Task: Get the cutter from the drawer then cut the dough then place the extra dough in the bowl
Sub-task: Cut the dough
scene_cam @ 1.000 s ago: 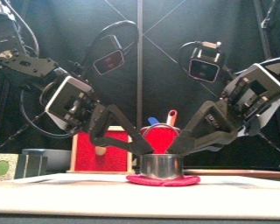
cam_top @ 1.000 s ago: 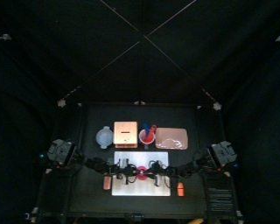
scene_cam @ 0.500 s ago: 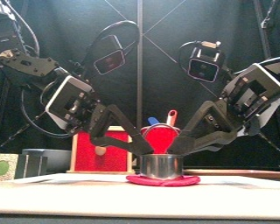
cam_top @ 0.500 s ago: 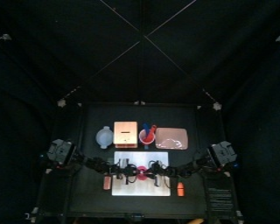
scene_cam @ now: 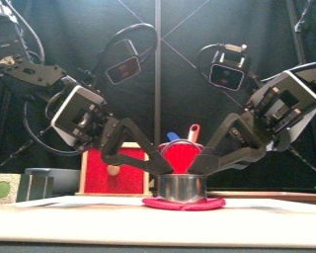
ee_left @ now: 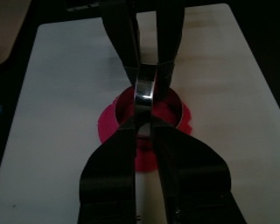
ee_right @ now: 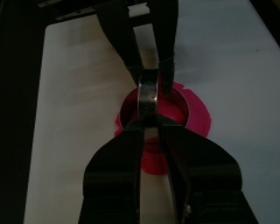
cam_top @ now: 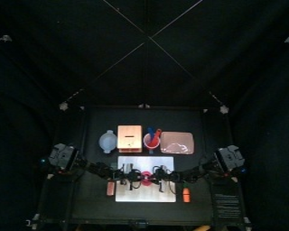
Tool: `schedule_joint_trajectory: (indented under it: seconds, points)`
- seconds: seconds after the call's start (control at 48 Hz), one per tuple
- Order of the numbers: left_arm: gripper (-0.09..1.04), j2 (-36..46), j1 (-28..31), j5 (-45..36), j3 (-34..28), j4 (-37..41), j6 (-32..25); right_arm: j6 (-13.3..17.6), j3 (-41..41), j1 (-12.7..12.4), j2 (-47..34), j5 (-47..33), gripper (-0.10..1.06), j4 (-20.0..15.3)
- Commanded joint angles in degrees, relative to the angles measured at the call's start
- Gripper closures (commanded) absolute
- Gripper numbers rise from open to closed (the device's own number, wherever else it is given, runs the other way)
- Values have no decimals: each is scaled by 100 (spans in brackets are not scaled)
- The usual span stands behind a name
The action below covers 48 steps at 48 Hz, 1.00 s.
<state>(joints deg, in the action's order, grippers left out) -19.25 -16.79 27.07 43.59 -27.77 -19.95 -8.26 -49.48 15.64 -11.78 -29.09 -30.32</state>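
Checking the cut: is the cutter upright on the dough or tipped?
Upright: the front view shows the cutter level, its base flat on the dough.

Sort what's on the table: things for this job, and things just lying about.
Job: cutter, red dough, white cutting board, blue-grey bowl, wooden box.
Lying about: red cup, toy knives, pink tray.

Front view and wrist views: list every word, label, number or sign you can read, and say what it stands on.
No readable text anywhere in these views.
Cutter, dough, white cutting board, red drawer front, red cup: plain, no print on them.
Pale green square at the front view's left edge: a faint pattern, too blurred to read.
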Motion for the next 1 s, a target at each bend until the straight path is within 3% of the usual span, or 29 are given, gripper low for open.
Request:
schedule_joint_trajectory:
  seconds: [0.021,0.375,1.0]
  points:
    - [38,-167,-44,-378,141,-9,0,88,132,-167,-62,114,41,-88]
    - [25,-26,0,-387,158,-18,9,79,281,-123,26,114,25,-62]
    - [24,431,26,-369,158,-9,-18,62,316,-114,422,114,23,18]
